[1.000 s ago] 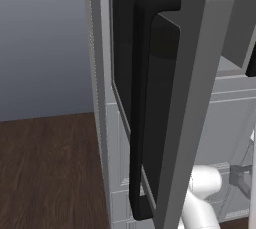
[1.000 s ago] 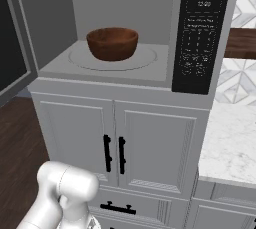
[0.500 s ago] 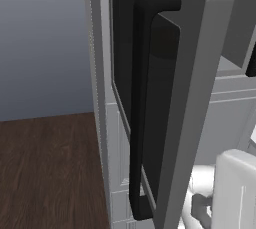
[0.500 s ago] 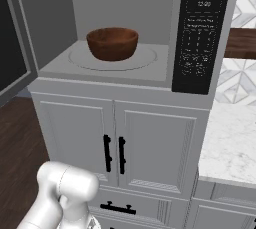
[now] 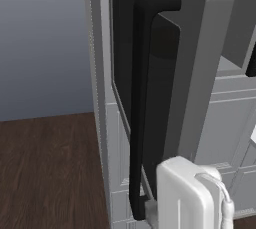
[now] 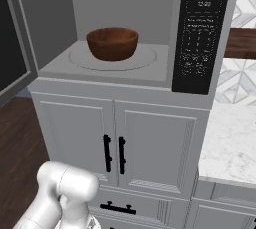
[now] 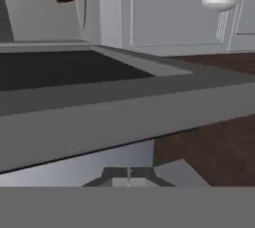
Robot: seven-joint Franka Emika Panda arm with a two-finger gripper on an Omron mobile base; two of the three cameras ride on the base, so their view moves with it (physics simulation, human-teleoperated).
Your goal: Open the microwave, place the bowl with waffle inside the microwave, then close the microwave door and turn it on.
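Here the two dark fingertips [image 7: 128, 174] at the bottom centre of the hand view are pressed together with no gap between them, clenched on nothing. The gripper [image 7: 128, 176] sits just off the free edge of the microwave door [image 7: 114, 117], whose grey frame runs as a broad band across the middle of that view, the dark glass above it.

In the left base view the door [image 5: 200, 73] stands swung wide out, filling the centre and right of the frame, with its long black handle [image 5: 140, 108] running from the upper centre down to the lower centre, where the white hand of the arm rises at the lower right.

In the right base view the microwave [image 6: 125, 28] fills the top of the frame, its cavity open. The bowl [image 6: 112, 43] rests on the round turntable [image 6: 145, 59] in the upper centre, well inside the opening and clear of the front edge. Whether the waffle is in it cannot be told from here. The dark control panel [image 6: 201, 33] stands at the upper right, and grey cabinet doors [image 6: 117, 143] lie below.

So the step in hand is most likely closing the door. To do it well, the shut fingers should push flat on the frame near the handle side, far from the hinge, following the door's arc rather than a straight line, so they don't slide off the edge. The push should carry through until the door seats flush.
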